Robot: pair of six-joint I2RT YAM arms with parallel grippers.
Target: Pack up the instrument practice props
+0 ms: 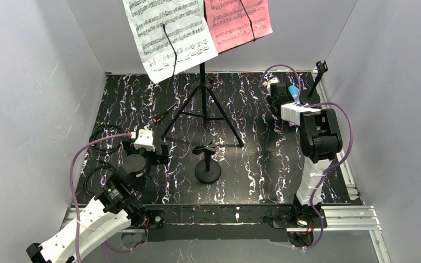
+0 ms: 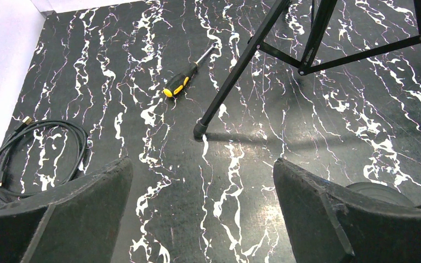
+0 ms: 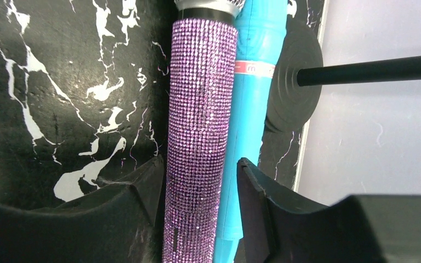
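Two microphones, purple glitter microphone (image 3: 200, 109) and blue microphone (image 3: 255, 66), lie at two o'clock on the counter (image 3: 60, 82) between the half-open fingers of my right end effector (image 3: 200, 164), grip unclear; I'd squeeze evenly so neither slips.

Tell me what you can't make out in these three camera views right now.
- Top view: the white music sheet and pink music sheet run off the upper edge.
- Right wrist view: purple glitter microphone and blue microphone, heads cut off at the top edge; the right arm mostly hides both from above.
- Same view: right gripper flanks the purple glitter microphone; actual squeeze unclear.
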